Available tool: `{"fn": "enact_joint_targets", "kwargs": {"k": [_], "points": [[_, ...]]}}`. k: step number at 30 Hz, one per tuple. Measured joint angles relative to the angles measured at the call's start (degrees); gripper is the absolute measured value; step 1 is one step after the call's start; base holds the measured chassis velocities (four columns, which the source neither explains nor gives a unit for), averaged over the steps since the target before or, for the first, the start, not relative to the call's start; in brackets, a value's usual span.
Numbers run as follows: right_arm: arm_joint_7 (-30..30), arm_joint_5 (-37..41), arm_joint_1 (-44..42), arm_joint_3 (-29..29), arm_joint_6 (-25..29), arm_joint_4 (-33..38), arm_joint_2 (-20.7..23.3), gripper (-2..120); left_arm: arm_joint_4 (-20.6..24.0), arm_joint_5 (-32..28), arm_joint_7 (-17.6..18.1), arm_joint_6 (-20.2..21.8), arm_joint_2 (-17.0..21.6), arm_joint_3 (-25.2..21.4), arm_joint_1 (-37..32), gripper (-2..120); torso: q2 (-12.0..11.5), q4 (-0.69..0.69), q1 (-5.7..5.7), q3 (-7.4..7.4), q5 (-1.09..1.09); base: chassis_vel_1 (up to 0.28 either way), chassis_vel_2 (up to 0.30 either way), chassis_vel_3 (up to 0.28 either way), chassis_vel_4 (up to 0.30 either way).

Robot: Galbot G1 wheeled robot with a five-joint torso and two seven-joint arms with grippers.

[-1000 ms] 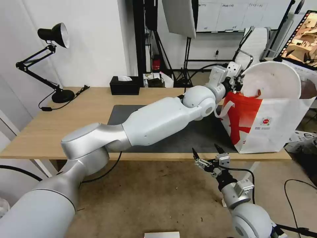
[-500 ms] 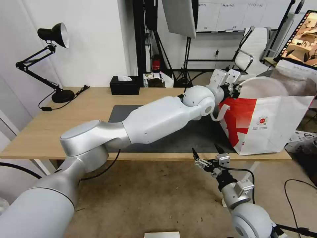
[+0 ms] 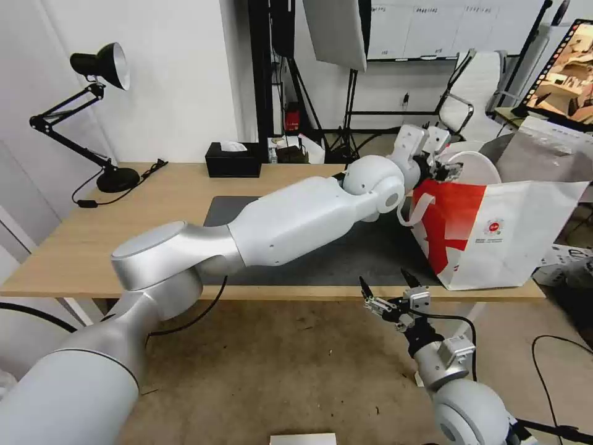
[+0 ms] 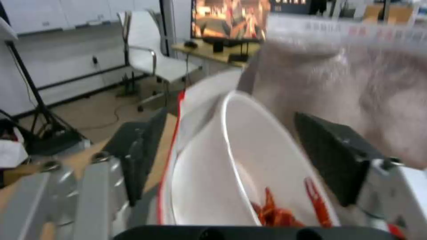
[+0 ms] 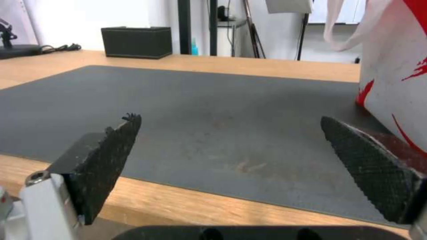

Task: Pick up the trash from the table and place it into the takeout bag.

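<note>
Over the takeout bag, left gripper spread wide, white bowl between, seemingly untouched.

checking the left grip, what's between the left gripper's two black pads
In the left wrist view, the rim of the white bowl of red shells stands between the left gripper's pads, untouched, inside the white takeout bag.

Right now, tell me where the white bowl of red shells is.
The white bowl sits tilted in the mouth of the takeout bag at the table's right end, between the open fingers of the left tool.
</note>
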State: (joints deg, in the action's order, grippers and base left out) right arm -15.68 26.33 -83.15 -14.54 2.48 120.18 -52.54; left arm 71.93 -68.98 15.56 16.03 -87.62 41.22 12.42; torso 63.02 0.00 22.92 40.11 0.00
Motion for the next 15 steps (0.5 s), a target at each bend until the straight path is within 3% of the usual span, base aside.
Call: {"fn": "enact_joint_targets", "kwargs": {"k": [2, 4, 15], "points": [[0.0, 0.0, 0.0, 0.0, 0.0, 0.0, 0.0, 100, 1.9, -0.1, 0.6, -2.3, 1.1, -2.2, 0.0, 95, 0.0, 0.0, 0.0, 0.0, 0.0, 0.0, 0.0, 0.0, 0.0], [0.0, 0.0, 0.0, 0.0, 0.0, 0.0, 0.0, 100, 2.8, -0.4, 1.4, -2.8, 1.6, -3.2, 0.1, 99, 0.0, -0.01, 0.0, 0.0, 0.0, 0.0, 0.0, 0.0, 0.0], [0.0, 0.0, 0.0, 0.0, 0.0, 0.0, 0.0, 100, 13.5, -1.7, 3.4, -3.2, 12.2, -6.7, -2.3, 100, 0.0, 0.01, -0.01, 0.0, -0.01, 0.0, 0.0, 0.0, 0.0]]}}
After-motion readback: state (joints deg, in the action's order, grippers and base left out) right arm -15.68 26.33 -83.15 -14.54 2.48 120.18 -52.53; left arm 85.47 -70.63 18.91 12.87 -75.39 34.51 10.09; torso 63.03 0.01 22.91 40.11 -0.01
